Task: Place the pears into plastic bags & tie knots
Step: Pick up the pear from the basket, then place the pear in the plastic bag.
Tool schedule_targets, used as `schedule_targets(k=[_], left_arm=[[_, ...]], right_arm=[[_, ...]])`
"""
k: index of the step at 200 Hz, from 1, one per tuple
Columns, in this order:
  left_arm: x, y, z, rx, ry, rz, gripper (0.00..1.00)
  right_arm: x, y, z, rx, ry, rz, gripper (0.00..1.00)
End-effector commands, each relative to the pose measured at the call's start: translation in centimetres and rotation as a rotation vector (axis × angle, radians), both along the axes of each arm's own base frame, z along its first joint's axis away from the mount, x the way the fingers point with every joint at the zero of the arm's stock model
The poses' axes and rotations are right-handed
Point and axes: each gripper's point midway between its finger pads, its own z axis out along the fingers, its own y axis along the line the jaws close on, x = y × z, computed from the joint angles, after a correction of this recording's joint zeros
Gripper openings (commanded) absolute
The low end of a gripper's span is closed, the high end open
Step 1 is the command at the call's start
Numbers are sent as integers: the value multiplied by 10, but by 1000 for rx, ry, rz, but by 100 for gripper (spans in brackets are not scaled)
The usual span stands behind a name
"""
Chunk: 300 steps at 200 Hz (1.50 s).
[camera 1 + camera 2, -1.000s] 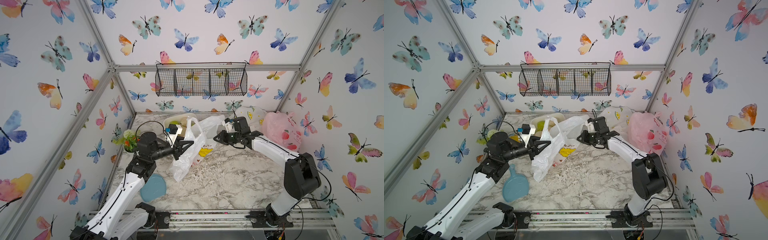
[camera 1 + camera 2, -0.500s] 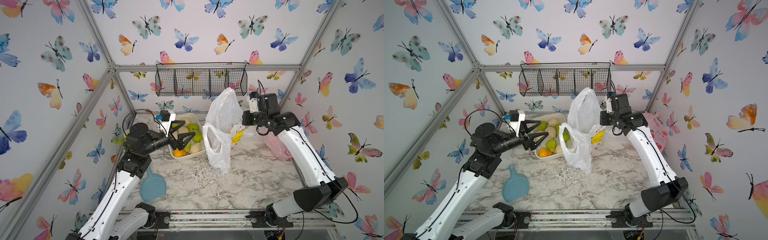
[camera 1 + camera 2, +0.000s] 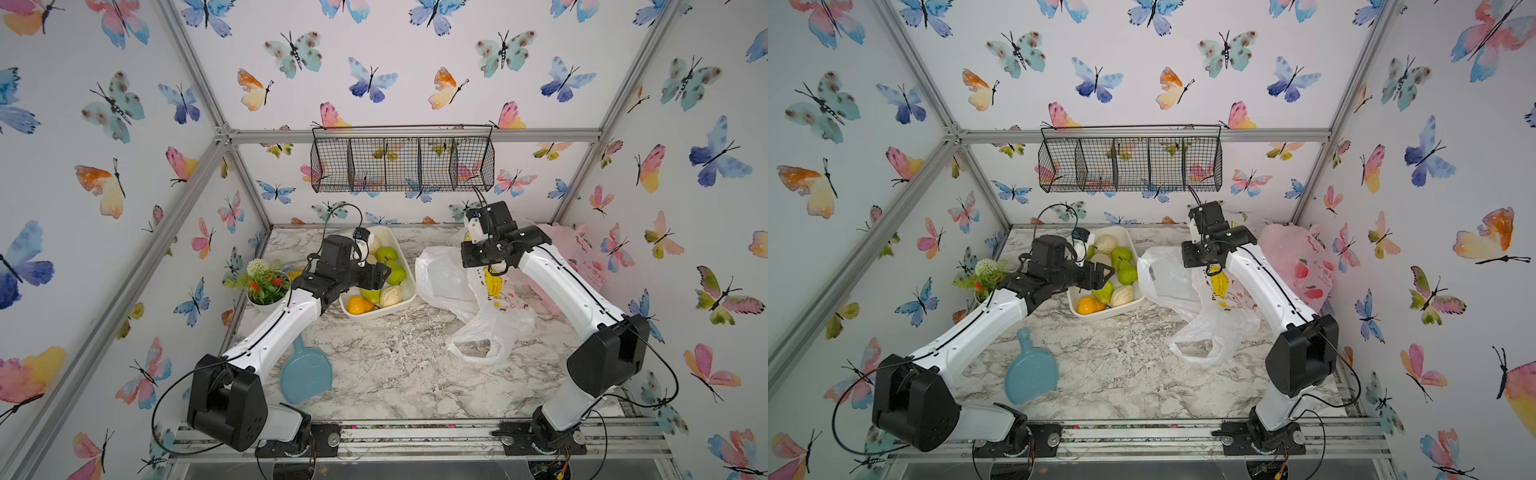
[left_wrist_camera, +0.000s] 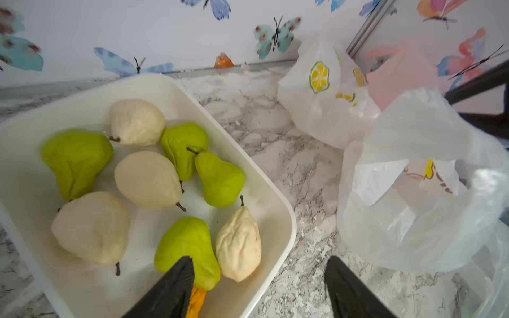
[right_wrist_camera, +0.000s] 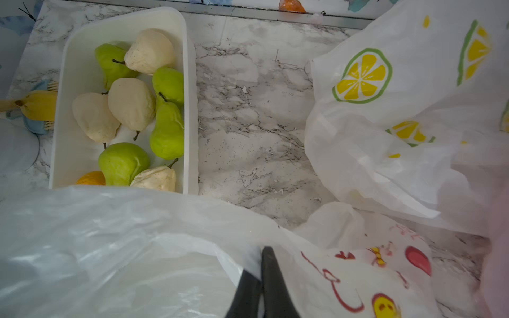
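Marble tabletop (image 3: 374, 365) carries a white tray (image 4: 286, 220) holding the pears (image 4: 148, 179), apparently light, rounded and slick, best gripped across the belly by the left gripper (image 4: 259, 264), spread wide above them, while the right gripper (image 5: 261, 253) pinches the thin, limp white bag (image 5: 110, 247) beside the tray.

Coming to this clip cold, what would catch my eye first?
The white tray of green, cream and orange pears stands at the back of the marble table, with the open left gripper hovering over its rim. Beside it, the right gripper is shut on a crumpled translucent white bag, a pink bag behind it.
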Motion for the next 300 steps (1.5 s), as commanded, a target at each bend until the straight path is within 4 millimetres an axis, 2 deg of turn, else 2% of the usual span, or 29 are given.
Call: schedule_targets(k=[1, 15, 44, 60, 103, 121, 141, 154, 162, 188, 211, 233, 263, 286, 300], left_arm=[[8, 22, -39, 164, 65, 101, 82], [18, 32, -56, 221, 106, 157, 86], [37, 36, -93, 290, 182, 208, 89], [42, 39, -114, 321, 243, 217, 90], [46, 38, -143, 321, 310, 219, 89], [45, 34, -153, 310, 328, 203, 83], [41, 34, -161, 310, 349, 190, 66], [41, 41, -150, 283, 333, 202, 51], [43, 45, -137, 250, 317, 213, 46], [42, 48, -80, 168, 221, 228, 46], [24, 38, -36, 34, 165, 210, 45], [4, 9, 1, -149, 105, 126, 44], [-19, -56, 41, -330, 7, -47, 44], [-6, -74, 47, -399, -134, -77, 43], [9, -82, 38, -404, -197, -86, 41]], right_arm=[[17, 24, 21, 136, -67, 21, 8], [23, 30, 17, 155, -56, 34, 8], [34, 39, 12, 200, -39, 32, 8], [37, 41, 12, 233, -33, 27, 8], [38, 47, 7, 281, -9, 32, 8], [38, 46, 7, 290, -10, 27, 8], [38, 45, 6, 300, -6, 23, 8], [38, 46, 7, 311, -3, 28, 8], [38, 47, 5, 317, 3, 30, 8], [36, 49, 5, 334, 9, 38, 8], [36, 49, 5, 347, 12, 38, 8], [34, 50, 4, 359, 22, 41, 8], [34, 51, 7, 386, 30, 39, 8], [31, 54, 14, 414, 33, 54, 8], [28, 56, 16, 430, 36, 59, 8]])
